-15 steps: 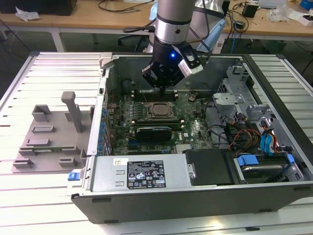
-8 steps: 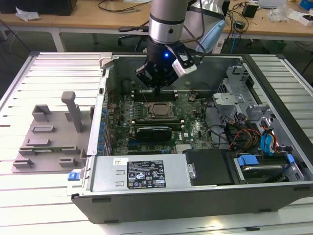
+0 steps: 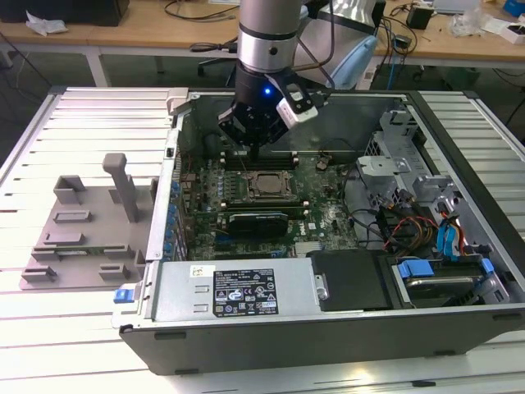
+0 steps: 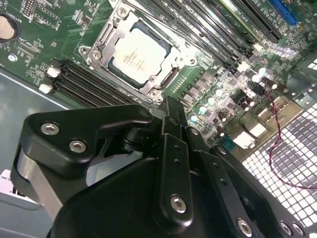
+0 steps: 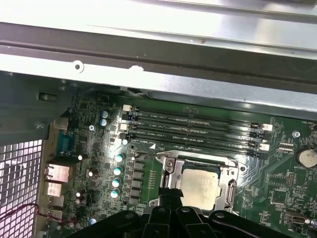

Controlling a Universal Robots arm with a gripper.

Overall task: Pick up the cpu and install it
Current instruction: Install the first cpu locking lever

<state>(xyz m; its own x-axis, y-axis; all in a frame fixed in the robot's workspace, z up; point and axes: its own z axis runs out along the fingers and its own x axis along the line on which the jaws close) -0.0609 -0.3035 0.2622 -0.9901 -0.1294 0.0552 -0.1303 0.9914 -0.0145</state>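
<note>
The hand, pressed together and holding nothing, hangs above the cpu in its socket.

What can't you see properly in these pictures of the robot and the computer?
- Whether the chip is fully seated in its socket: the exterior view is too far off, and neither wrist view shows this.
- The near edge of the chip in the first wrist view: the robot's hand covers it.
- The fingertips of the hand in the exterior view: too dark and small against the computer case.
</note>
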